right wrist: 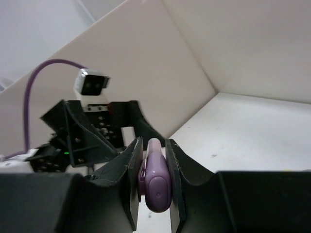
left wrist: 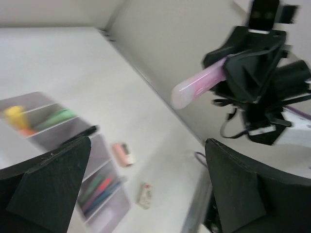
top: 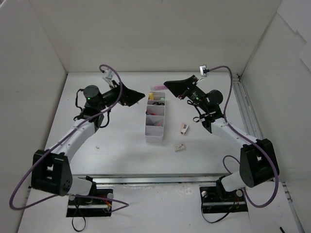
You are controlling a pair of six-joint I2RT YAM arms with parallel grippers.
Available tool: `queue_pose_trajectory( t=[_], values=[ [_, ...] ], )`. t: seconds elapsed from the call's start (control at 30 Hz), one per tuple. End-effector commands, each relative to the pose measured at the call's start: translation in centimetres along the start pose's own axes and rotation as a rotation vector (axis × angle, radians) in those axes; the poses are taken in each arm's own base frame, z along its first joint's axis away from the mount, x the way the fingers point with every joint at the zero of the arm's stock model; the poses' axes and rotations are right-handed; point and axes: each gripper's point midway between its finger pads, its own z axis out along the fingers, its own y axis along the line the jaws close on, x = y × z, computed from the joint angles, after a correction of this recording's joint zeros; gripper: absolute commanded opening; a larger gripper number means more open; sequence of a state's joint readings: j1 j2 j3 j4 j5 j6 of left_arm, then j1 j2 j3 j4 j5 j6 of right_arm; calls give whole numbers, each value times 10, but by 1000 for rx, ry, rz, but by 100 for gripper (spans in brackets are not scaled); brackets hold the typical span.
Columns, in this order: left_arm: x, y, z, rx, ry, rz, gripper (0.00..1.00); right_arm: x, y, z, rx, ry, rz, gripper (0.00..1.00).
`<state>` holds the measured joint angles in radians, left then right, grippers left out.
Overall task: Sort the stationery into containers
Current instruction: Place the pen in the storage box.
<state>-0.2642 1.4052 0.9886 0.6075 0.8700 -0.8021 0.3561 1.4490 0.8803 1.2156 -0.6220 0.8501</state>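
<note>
Left of centre, near the far edge: left gripper (top: pixel 137 97), jaws apart, empty. At centre: white organiser tray (top: pixel 154 140), partly filled. Above its far end: right gripper (top: pixel 171 87), clamped on a purple highlighter (right wrist: pixel 154 182). Rightwards, unsorted: two erasers (top: pixel 183 127) (top: pixel 179 147). Tray contents clearest from left wrist; clamp closest from right wrist.

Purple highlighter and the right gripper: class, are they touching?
Touching. The right wrist view shows the fingers of the right gripper pressed against both sides of the purple highlighter, with no gap visible.
</note>
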Motion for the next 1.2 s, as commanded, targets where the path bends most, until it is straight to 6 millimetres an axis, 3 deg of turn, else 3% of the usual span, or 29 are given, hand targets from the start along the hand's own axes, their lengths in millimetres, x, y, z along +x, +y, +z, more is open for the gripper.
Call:
queue_pose_trajectory(
  t=[0.0, 0.07, 0.1, 0.17, 0.2, 0.23, 0.27, 0.3, 0.33, 0.4, 0.43, 0.47, 0.5, 0.53, 0.6, 0.67, 0.7, 0.77, 1.17],
  values=[
    [-25, 11, -42, -235, -43, 126, 99, -44, 14, 3, -35, -38, -195, 0],
    [-41, 31, -63, -422, -93, 199, 99, -46, -1, 8, 9, 8, -260, 0],
    [-50, 29, -76, -478, -124, 218, 100, -35, -23, 6, 92, 71, -239, 0],
    [-54, 46, -100, -617, -148, 212, 99, -35, -39, 13, 142, 138, -345, 0],
    [-61, 43, -110, -643, -176, 221, 99, -14, -63, 6, 257, 248, -316, 0],
    [-56, 51, -122, -705, -167, 194, 99, -32, -61, 16, 268, 293, -479, 0],
    [-61, 56, -133, -746, -184, 185, 99, -22, -90, 13, 390, 368, -512, 0],
    [-62, 59, -138, -767, -184, 178, 100, 2, -98, 5, 442, 494, -513, 0],
    [-61, 62, -143, -788, -177, 167, 100, -8, -96, 15, 430, 509, -600, 0],
    [-64, 69, -152, -823, -184, 158, 99, 12, -115, 14, 442, 592, -572, 0],
    [-67, 70, -155, -831, -187, 159, 99, 6, -113, 23, 434, 594, -594, 0],
    [-66, 71, -155, -836, -185, 156, 99, 18, -128, 24, 449, 635, -579, 0],
    [-69, 73, -159, -850, -191, 157, 99, 15, -126, 28, 445, 657, -591, 0],
    [-72, 75, -162, -858, -198, 157, 99, 28, -139, 28, 454, 694, -574, 0],
    [-74, 79, -164, -874, -196, 159, 99, 33, -143, 38, 442, 707, -580, 0],
    [-76, 83, -165, -878, -189, 159, 99, 51, -158, 40, 470, 752, -573, 0],
    [-78, 82, -164, -881, -187, 161, 100, 47, -159, 45, 469, 750, -597, 0],
    [-78, 85, -163, -879, -176, 162, 100, 61, -173, 44, 488, 790, -591, 0],
    [-79, 102, -164, -874, -166, 143, 99, 107, -175, 61, 372, 850, -507, 0]
  ],
)
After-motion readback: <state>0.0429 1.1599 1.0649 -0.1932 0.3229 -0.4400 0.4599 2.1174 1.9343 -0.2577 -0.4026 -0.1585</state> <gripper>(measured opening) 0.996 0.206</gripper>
